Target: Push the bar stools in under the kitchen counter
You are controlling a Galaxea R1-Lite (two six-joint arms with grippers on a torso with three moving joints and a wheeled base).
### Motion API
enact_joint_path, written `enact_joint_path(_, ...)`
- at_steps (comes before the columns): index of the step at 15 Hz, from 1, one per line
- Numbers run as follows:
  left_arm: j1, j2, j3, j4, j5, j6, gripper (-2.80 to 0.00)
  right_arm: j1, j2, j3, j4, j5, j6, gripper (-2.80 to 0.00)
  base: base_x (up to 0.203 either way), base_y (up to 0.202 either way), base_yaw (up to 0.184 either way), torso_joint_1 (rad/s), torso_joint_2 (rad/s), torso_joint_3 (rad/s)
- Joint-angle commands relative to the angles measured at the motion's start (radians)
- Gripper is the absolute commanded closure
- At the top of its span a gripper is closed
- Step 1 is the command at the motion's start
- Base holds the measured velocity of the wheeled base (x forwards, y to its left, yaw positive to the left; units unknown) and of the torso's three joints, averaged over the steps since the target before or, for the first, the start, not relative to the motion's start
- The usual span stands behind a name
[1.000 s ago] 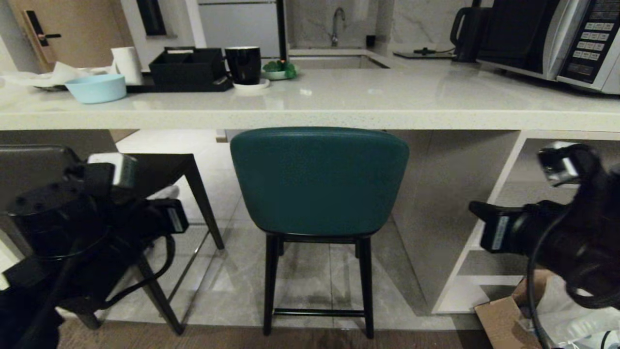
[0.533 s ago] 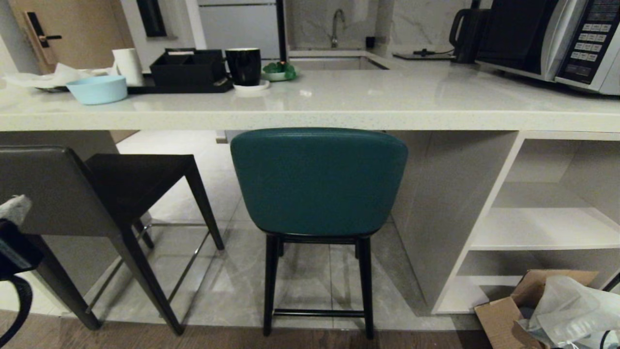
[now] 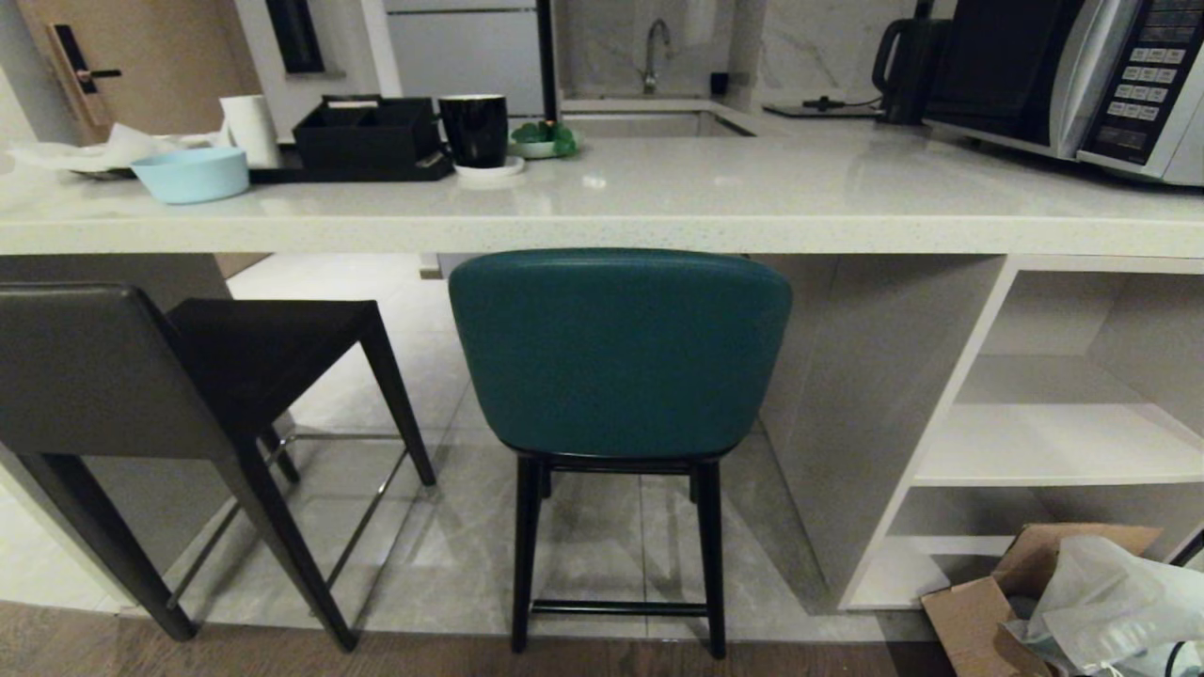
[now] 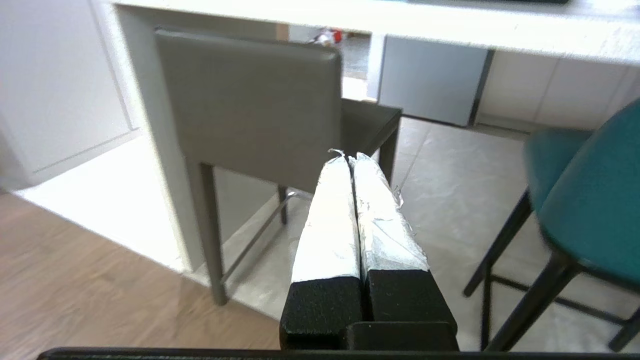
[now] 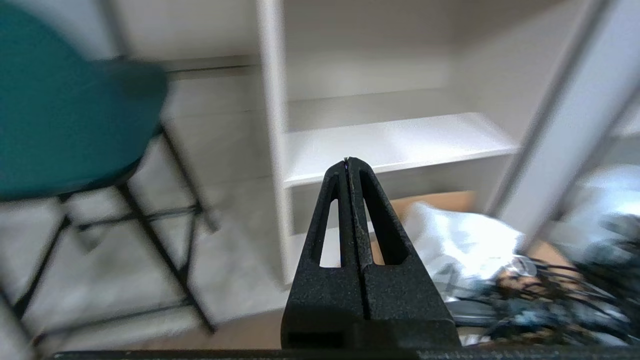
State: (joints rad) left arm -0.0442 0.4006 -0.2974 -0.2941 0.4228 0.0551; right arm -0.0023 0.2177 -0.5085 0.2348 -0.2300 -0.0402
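Counter (image 3: 602,230) fills the width of the head view — a thick off-white stone slab, glossy on top, with a matching slab side panel (image 3: 851,414) dropping to the floor and open white shelves (image 3: 1053,442) to the right of it. On its top, at the right, stands a microwave (image 3: 1082,75) with a dark kettle (image 3: 908,61) beside it; toward the left are a black tray organiser (image 3: 367,132), a black mug (image 3: 473,127) on a white saucer, a pale blue bowl (image 3: 191,174) and a white paper roll (image 3: 250,127).

The teal stool (image 3: 619,353) stands in the middle, its curved back facing the camera and its top edge just below the counter's front edge; its thin black legs rest on the tiled floor under the counter. The dark grey stool (image 3: 103,371) is at the left, angled, its boxy back nearest the camera and its seat pointing in beneath the slab, with tapered legs and a chrome footrest bar low down. The two stools stand apart.

At the lower right, on the floor by the shelves, sits a cardboard box (image 3: 978,616) with crumpled white wrapping in it.

Neither arm shows in the head view. The left gripper (image 4: 350,160), seen in its wrist view, has its foil-wrapped fingers pressed together on nothing, aimed toward the grey stool's back but clear of it. The right gripper (image 5: 348,162) — black fingers also pressed together, empty — points toward the white shelves, with the teal stool off to one side.
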Motion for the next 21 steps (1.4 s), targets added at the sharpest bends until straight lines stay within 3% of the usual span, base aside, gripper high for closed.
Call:
enact_joint_path(1,0.019,-0.108,0.074,0.008,0.007,0.005,0.0,-0.002,-0.183,0.019,0.092,0.113,-0.003,0.0,0.0,0.0,0.0,0.0,0.0,0.0)
enact_joint_path(4,0.037,-0.238,0.236,0.011,-0.016,0.042,0.0,-0.002,-0.22,0.134,0.093,0.184,-0.005,0.0,0.0,0.0,0.0,0.0,0.0,0.0)
enact_joint_path(6,0.039,-0.32,0.301,0.023,-0.147,0.058,0.0,-0.002,-0.219,0.241,0.001,0.205,-0.039,0.0,0.0,0.0,0.0,0.0,0.0,0.0)
enact_joint_path(8,0.04,-0.393,0.302,0.142,-0.354,0.05,0.0,-0.002,-0.219,0.392,-0.149,0.24,-0.109,0.0,0.0,0.0,0.0,0.0,0.0,0.0)
enact_joint_path(9,0.04,-0.4,0.313,0.198,-0.421,0.044,0.0,-0.002,-0.219,0.472,-0.236,0.259,-0.163,0.0,0.0,0.0,0.0,0.0,0.0,0.0)
enact_joint_path(11,0.04,-0.401,0.317,0.257,-0.427,0.024,0.0,-0.002,-0.219,0.512,-0.275,0.286,-0.187,0.0,0.0,0.0,0.0,0.0,0.0,0.0)
enact_joint_path(14,0.044,-0.401,0.317,0.254,-0.423,-0.047,0.0,-0.002,-0.218,0.508,-0.228,0.28,-0.077,0.0,0.0,0.0,0.0,0.0,0.0,0.0)
enact_joint_path(19,0.044,-0.398,0.316,0.259,-0.429,-0.017,0.0,-0.002,-0.218,0.508,-0.233,0.265,-0.045,0.0,0.0,0.0,0.0,0.0,0.0,0.0)
enact_joint_path(21,0.044,-0.396,0.308,0.271,-0.426,-0.038,0.0,-0.002,-0.218,0.507,-0.233,0.261,-0.041,0.0,0.0,0.0,0.0,0.0,0.0,0.0)
